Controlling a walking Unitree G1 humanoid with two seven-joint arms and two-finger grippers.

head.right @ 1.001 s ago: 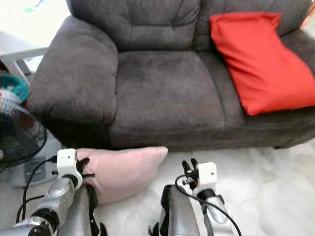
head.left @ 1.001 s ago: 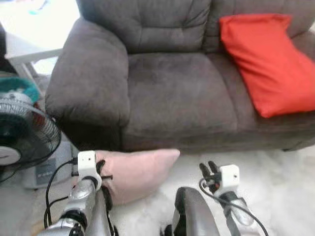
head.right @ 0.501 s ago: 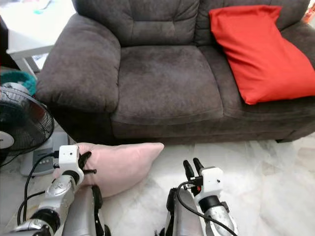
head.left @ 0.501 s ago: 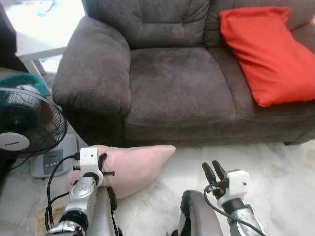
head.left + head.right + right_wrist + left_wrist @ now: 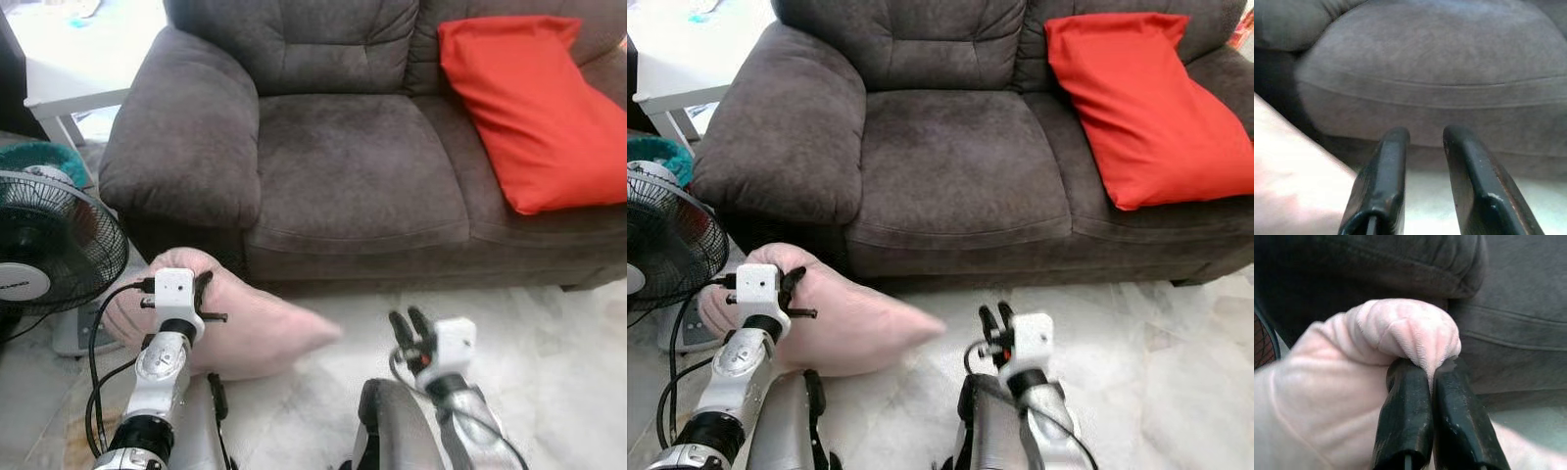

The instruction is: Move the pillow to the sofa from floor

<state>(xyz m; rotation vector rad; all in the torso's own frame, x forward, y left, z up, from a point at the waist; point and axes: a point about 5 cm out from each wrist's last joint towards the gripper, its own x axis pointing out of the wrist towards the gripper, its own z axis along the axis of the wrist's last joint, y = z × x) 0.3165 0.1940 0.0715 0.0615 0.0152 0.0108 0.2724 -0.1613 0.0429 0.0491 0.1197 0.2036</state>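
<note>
Left gripper (image 5: pixel 1431 377) fingers are clamped on a bunched fold of the pink pillow (image 5: pixel 245 328), held low before the sofa (image 5: pixel 353 176) armrest. Right gripper (image 5: pixel 409 328) fingers stand apart, empty, over the floor (image 5: pixel 558 362). Lifting step judged in hand; next, raising onto the seat cushion is called for.

A red cushion (image 5: pixel 529 108) leans upright at the right; a black fan (image 5: pixel 49 259) stands at the left.

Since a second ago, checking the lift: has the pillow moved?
Yes. The pillow, pinched by the left gripper, has risen toward the sofa armrest.
</note>
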